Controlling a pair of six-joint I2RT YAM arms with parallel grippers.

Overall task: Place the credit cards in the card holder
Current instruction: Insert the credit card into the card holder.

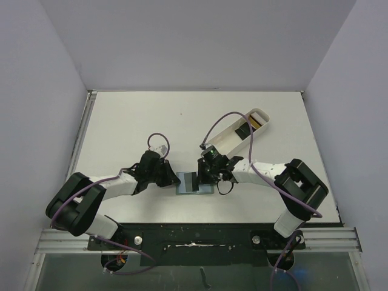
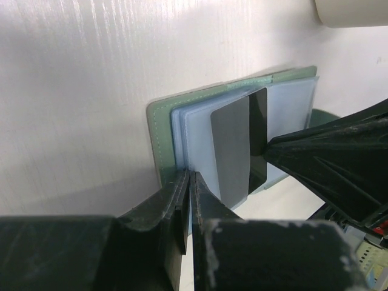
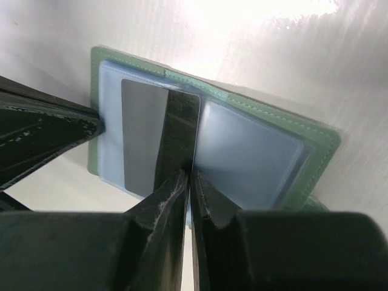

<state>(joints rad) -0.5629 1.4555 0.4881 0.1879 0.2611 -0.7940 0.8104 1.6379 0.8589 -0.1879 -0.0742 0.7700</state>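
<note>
The card holder (image 1: 197, 188) is seen lying open and flat on the table (image 1: 133, 121), toward the 6 o'clock edge, between the two pincers. It has a grey-green stitched cover with translucent bluish pockets (image 3: 248, 151) inside. A thin black credit card (image 3: 145, 133) is laid over the pocket leaf. Part of it looks grey and the rest black, and it cannot be told whether the grey part is already under a pocket. The right pincer (image 3: 189, 179), at the holder's 3 o'clock, is closed on the card's edge. The left pincer (image 2: 187, 182), at 9 o'clock, is pinched shut on the holder's bluish leaf edge. A long white tray (image 1: 227, 138) is placed at about 1 o'clock from the holder. Something dark and something yellow are seen at its far end, too small to identify.
</note>
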